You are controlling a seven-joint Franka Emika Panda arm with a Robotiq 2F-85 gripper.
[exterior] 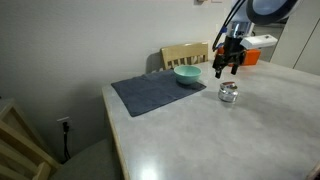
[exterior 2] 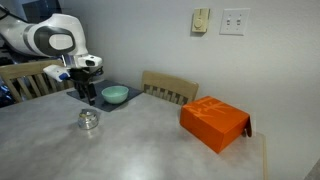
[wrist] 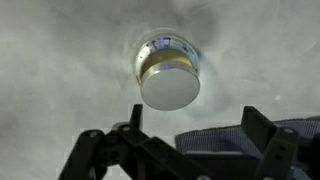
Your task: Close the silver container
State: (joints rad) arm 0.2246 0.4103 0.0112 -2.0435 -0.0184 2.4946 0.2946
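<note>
My fingers [wrist: 258, 132] are spread wide and hold nothing. The silver container [wrist: 168, 72] sits on the counter [wrist: 60, 60] directly beneath them. Its pale lid [wrist: 170, 90] looks set on top, but I cannot tell whether it is fully seated, so pressing it down may be what is left.

— Where's the tin [exterior: 228, 93]?
— Standing upright on the table [exterior: 200, 140].
— Looks?
— Small, squat, round, shiny silver. A pale lid [wrist: 170, 88] sits on top; whether it's seated flush, can't tell.
</note>
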